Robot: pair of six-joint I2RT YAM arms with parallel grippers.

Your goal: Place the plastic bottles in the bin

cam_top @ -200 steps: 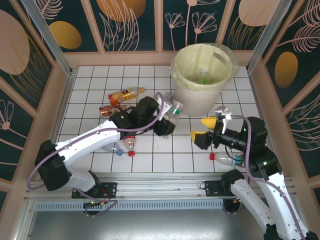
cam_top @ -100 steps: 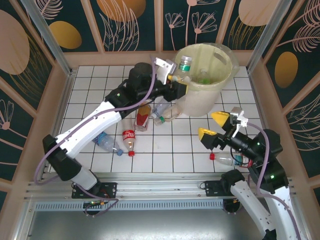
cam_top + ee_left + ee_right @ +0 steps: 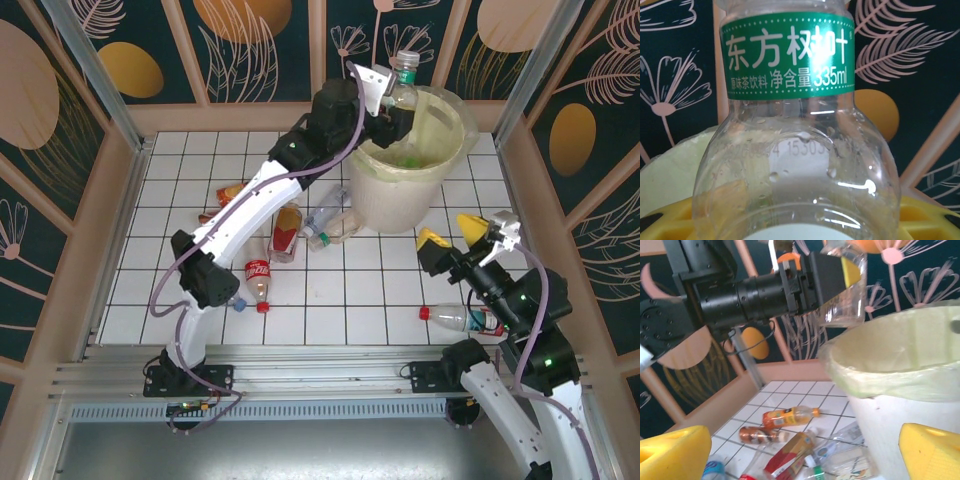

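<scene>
While I watched the overhead feed, the left gripper [image 3: 393, 103] was clamped on a green-labelled bottle [image 3: 404, 78], holding it above the far rim of the bin [image 3: 400, 205]. On the left wrist feed the bottle's clear belly and green band stood right before the lens. The yellow fingers [image 3: 927, 220] pressed in on either side of it, and a slice of the bin's pale rim showed low behind it. From the right wrist feed I saw the bottle high over the lined rim, clear of the bag, with the left arm [image 3: 740, 300] reaching in from the bin's left. The right gripper [image 3: 452, 233] hung with its jaws spread wide and nothing between them, at the bin's near right and apart from its wall. Inside the bin lay a green-marked bottle [image 3: 410, 157], only partly seen. Against the bin's near-left base lay a clear bottle [image 3: 328, 225], and just left of that a red-labelled bottle [image 3: 286, 232]. Farther from the bin on that side lay a Coca-Cola bottle [image 3: 258, 278], an orange bottle [image 3: 235, 192] and a brown bottle [image 3: 210, 216]. On the bin's near side, well apart from it, a red-capped bottle [image 3: 462, 318] lay on its side on the tiled table [image 3: 330, 300], beside the right arm [image 3: 520, 310].
</scene>
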